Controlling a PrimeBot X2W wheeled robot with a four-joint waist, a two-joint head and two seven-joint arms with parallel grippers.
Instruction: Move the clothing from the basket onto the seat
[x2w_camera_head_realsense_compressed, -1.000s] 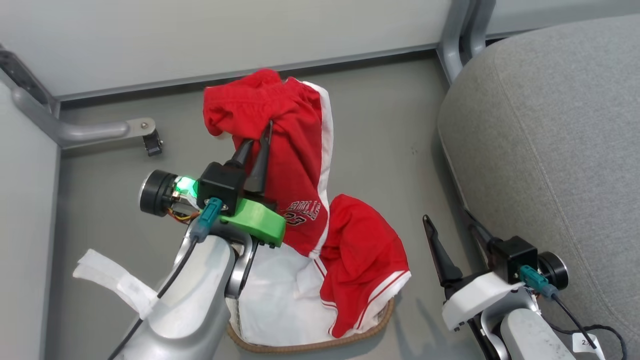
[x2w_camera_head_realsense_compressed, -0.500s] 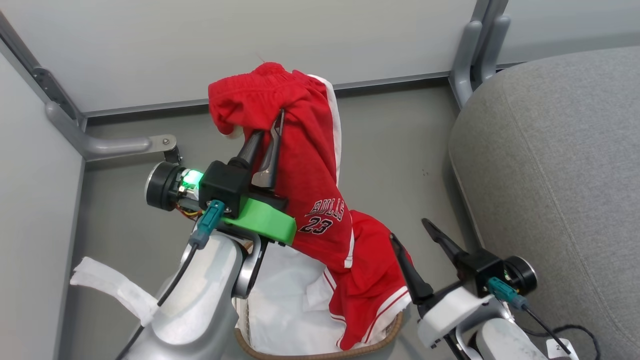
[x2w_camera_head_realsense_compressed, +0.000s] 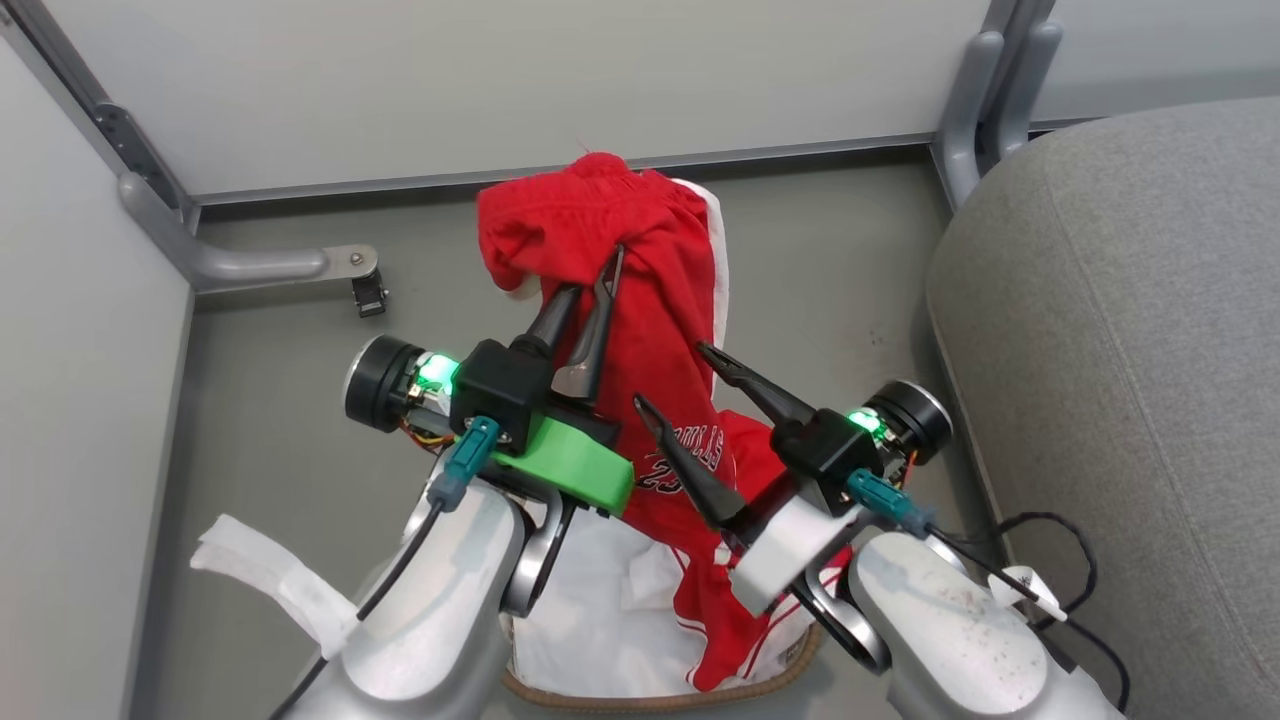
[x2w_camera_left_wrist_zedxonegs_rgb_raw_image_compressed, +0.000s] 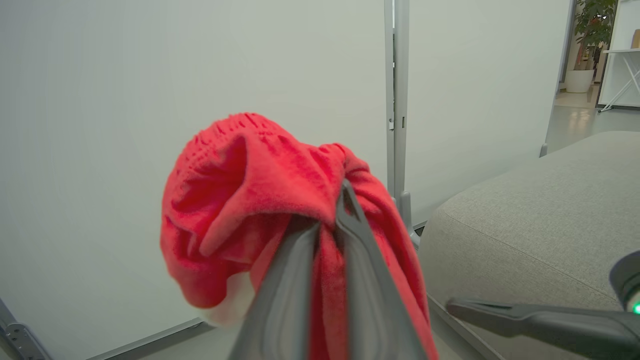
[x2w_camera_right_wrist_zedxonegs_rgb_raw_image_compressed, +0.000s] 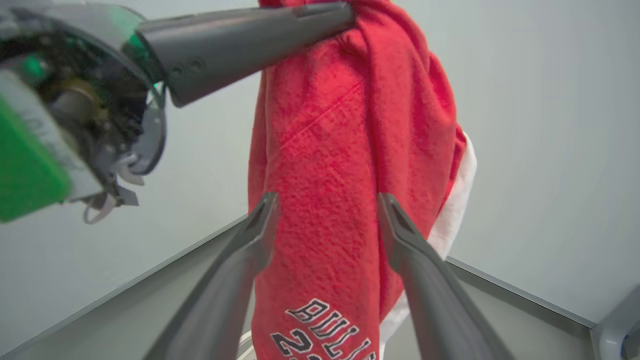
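1. The left pincer (x2w_camera_head_realsense_compressed: 598, 280) is clamped tight on a bunched fold of the red clothing (x2w_camera_head_realsense_compressed: 660, 300). The cloth covers only the left one of its two fingertips. In the left wrist view a gathered lump sits to their left.
2. From that grip the clothing hangs down in a long drape. It has white trim down one edge and the "BULLS 23" print low on it.
3. The lower end of the drape reaches into the basket (x2w_camera_head_realsense_compressed: 640, 697) and lies on the white sheet (x2w_camera_head_realsense_compressed: 590, 610). Red fabric with white stripes spills over the brown rim on the robot's right side.
4. The right pincer (x2w_camera_head_realsense_compressed: 668, 372) is spread wide and grips nothing. In its own wrist view its two fingers stand either side of the hanging drape, just above the print and below the left pincer's hold. I cannot tell whether they touch the cloth.
5. The seat (x2w_camera_head_realsense_compressed: 1120, 350) is to the robot's right, and the raised clothing is apart from it.
6. The basket stands on the grey floor (x2w_camera_head_realsense_compressed: 840, 250), near a pale wall panel (x2w_camera_head_realsense_compressed: 500, 80).
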